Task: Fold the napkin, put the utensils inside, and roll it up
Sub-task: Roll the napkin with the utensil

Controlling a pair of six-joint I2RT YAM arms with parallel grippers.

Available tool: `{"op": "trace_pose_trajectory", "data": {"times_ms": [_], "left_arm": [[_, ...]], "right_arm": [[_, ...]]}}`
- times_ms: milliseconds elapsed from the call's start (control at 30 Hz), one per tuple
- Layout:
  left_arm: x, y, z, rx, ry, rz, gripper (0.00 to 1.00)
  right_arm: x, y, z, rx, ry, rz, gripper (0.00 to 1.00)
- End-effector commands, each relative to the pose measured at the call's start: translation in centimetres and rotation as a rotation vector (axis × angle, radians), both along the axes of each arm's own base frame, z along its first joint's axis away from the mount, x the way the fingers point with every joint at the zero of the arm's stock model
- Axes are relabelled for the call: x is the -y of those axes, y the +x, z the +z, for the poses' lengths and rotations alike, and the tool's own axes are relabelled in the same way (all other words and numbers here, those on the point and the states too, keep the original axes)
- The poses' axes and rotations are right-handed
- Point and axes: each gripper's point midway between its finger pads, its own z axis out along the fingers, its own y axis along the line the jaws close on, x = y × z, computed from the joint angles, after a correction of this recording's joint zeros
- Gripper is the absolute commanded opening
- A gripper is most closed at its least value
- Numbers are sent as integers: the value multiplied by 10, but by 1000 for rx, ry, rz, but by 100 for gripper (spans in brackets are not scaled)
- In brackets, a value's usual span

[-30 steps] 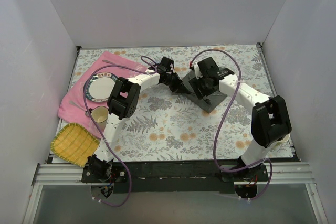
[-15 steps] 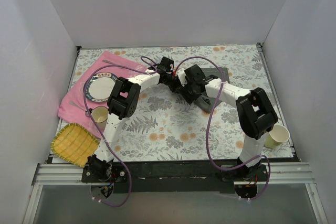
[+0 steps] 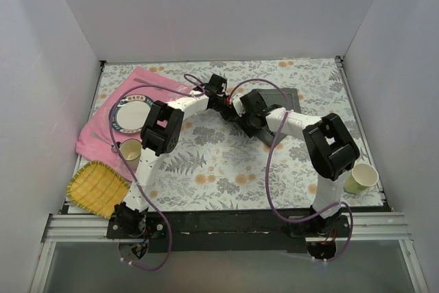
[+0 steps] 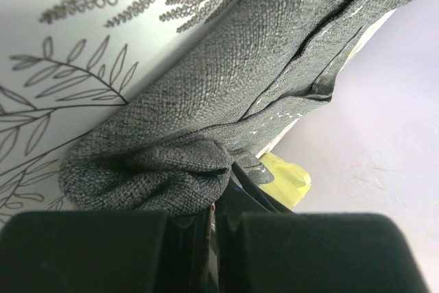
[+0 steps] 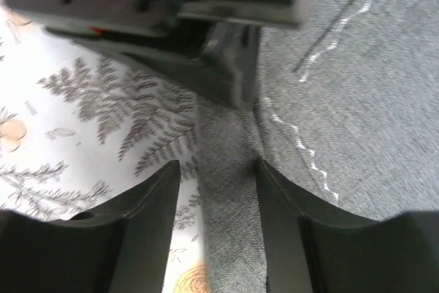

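Napkin (image 3: pixel 285 97) fold in hand; lying flat at mid-surface (image 3: pixel 206 162), slightly right. Left gripper (image 4: pixel 214 221) clamped tight on a bunched fold. Right gripper (image 5: pixel 219 169) half-wide, straddling its edge, gripping nothing yet. Next, probably: close on that edge, lift both together, lay over evenly. No readable writing or brands.

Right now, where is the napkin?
In the top view, the napkin lies at the far middle of the table, right of the pink mat; the left tool pinches its left end.
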Motion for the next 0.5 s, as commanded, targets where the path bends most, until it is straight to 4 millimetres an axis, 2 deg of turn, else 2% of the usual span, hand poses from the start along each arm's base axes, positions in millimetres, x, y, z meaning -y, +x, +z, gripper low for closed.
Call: {"op": "trace_pose_trajectory", "data": {"times_ms": [0,167,200,333,400,433,467], "left_arm": [[-27,-15,-59,-115,172,41,0],[-26,-12,-51,-109,157,40,0],[-25,-11,-49,-107,152,39,0],[-29,1,-31,-70,141,55,0],[-34,15,-12,-27,123,75,0],[-37,21,-4,-9,116,86,0],[-37,29,12,25,98,92,1]], "right_arm": [[19,4,-20,23,-79,-75,52],[35,-6,-43,-24,-133,-147,37],[35,-9,-47,-37,-134,-148,35],[29,-21,-57,-103,-100,-134,15],[28,-25,-57,-126,-68,-143,10],[24,-28,-57,-148,-40,-132,4],[24,-32,-59,-172,-28,-134,1]]}}
